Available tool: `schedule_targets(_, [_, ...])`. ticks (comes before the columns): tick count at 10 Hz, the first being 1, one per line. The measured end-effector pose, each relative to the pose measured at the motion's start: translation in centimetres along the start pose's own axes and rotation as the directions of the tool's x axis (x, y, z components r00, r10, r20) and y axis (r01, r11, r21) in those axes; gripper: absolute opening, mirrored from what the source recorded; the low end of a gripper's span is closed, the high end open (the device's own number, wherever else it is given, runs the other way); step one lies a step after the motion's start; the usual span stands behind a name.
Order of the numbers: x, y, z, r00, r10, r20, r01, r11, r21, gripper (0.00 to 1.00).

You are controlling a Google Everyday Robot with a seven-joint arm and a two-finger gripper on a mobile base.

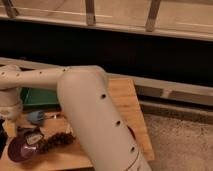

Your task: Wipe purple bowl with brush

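The purple bowl (19, 149) sits on the wooden table (125, 100) at the lower left. The brush (33, 136), a small dark tool with a pale patch, lies at the bowl's upper right rim. My gripper (4, 136) hangs below the white wrist (10, 105) at the left edge, just left of the bowl and brush. It shows only as a yellowish shape. My large white arm (95, 120) crosses the middle of the view and hides much of the table.
A bumpy dark brown cluster (57, 141) lies right of the bowl. A small blue object (36, 117) sits behind the brush. A green tray (42, 97) stands further back. A reddish rim (131, 133) peeks out right of the arm. The table's right edge meets the speckled floor (180, 145).
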Motion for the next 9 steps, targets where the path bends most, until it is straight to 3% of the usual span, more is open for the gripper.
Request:
schedule_targets(2, [-1.5,0.3,0.7,1.0,-0.014,0.004,0.014,1.0,-0.023,0.0])
schedule_targets(4, [-1.2,1.3,1.8,1.0,-0.011,-0.009,0.011,0.997,-0.07,0.0])
schedule_targets(7, [3.0,3.4,3.1,0.996,0.064,-0.059,-0.071,0.988,-0.133,0.0])
schedule_targets(9, [5.1,3.3,2.6,0.991,0.118,-0.063,-0.124,0.986,-0.111,0.0])
